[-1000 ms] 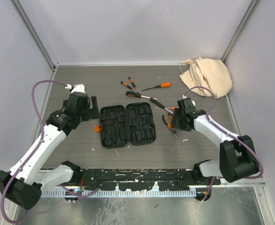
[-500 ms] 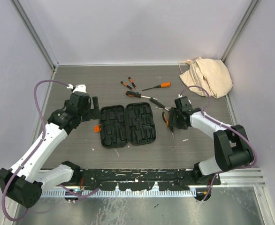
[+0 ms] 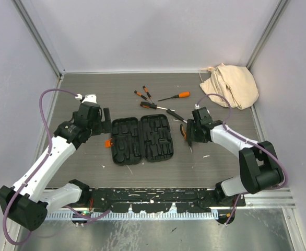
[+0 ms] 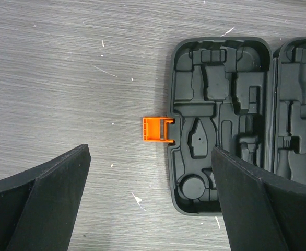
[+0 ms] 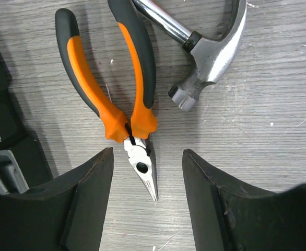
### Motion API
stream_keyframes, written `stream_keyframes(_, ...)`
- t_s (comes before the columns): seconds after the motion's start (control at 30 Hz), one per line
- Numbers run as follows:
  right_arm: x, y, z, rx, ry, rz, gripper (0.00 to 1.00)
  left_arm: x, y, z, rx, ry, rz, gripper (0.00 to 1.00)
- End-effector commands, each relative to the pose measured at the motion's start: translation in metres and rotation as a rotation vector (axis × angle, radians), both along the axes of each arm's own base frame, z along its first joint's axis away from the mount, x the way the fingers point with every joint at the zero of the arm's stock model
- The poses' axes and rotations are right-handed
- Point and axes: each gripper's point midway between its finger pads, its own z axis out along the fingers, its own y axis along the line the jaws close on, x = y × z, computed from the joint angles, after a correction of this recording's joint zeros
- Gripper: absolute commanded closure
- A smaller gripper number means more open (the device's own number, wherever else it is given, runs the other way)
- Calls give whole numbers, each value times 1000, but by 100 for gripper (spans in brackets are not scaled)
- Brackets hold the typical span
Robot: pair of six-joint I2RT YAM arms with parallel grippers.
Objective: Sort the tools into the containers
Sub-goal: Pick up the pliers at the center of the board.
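- the black tool case (image 3: 141, 138) lies open and flat in the middle of the table (image 3: 90, 89), with the moulded slots of both halves bare. its orange latch (image 4: 157, 129) sticks out from the left edge.
- the left gripper (image 4: 150, 150) hangs just left of the case, its jaws wide apart and holding nothing. in the left wrist view the latch and bare table show between the fingers (image 4: 48, 204), and the other finger covers part of the case's near corner.
- the right gripper (image 5: 148, 157) sits low just right of the case. its jaws are apart, one on each side of the steel nose of the pliers (image 5: 127, 99), not pressed against it. whether the fingertips touch the table cannot be told.
- the pliers lie flat and shut, their orange-and-black handles pointing away from the gripper.
- the hammer (image 5: 215, 57) lies just beside them. its steel head is close to one handle but apart from it, and its shaft runs past the handle tips.
- the case's right edge crowds the right gripper's other side.
- four screwdrivers (image 3: 153, 105) lie scattered beyond the case, none in it.
- a beige cloth bag (image 3: 230, 83) is crumpled in the far right corner, well apart from the tools.
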Motion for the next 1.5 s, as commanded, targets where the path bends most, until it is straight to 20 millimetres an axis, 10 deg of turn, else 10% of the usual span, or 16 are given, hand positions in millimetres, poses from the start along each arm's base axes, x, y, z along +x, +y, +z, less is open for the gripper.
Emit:
stream_keyframes(0.0,18,7,33,11,-102,13,40,6,-2,14,-11,-37,-11,0)
stream_keyframes(1.13,42,12,-6,-238,-62,69,41,6,-1,10,4,-17,-6,2)
stream_keyframes(1.47,42,19,-3,-198,-72,96,69,7,-1,10,4,-16,-5,2)
